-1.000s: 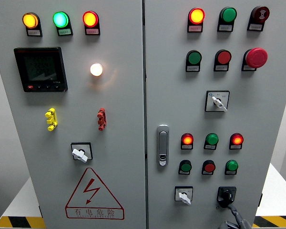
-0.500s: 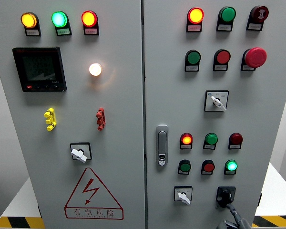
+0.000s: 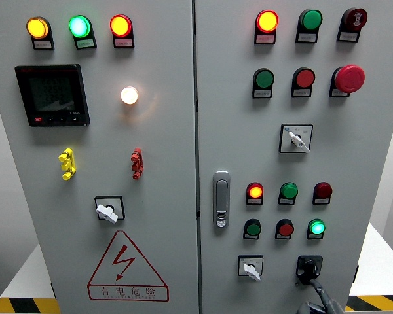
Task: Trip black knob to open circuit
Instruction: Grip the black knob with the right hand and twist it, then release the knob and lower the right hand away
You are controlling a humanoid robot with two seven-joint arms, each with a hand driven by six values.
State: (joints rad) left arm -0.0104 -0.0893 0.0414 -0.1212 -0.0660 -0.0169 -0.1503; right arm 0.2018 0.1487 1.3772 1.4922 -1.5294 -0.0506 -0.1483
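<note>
The black knob (image 3: 308,268) sits at the lower right of the right cabinet door, its handle pointing down and to the left. Only the grey top of my right hand (image 3: 322,301) pokes in at the bottom edge, just below the knob and reaching up to its lower rim. Most of the hand is cut off by the frame. Above the knob, the red lamp (image 3: 322,190) is dark and the green lamp (image 3: 317,227) glows. My left arm does not show.
A white selector switch (image 3: 250,267) sits left of the knob and another (image 3: 295,139) higher up. The door latch (image 3: 221,199) is at the seam. A red mushroom stop button (image 3: 349,78) sticks out at the upper right. The left door carries a meter (image 3: 51,95) and a warning triangle (image 3: 126,267).
The right-hand red lamp above the knob has gone dark and the green lamp below it has lit up. The view has drifted slightly; my hand stays at the knob.
</note>
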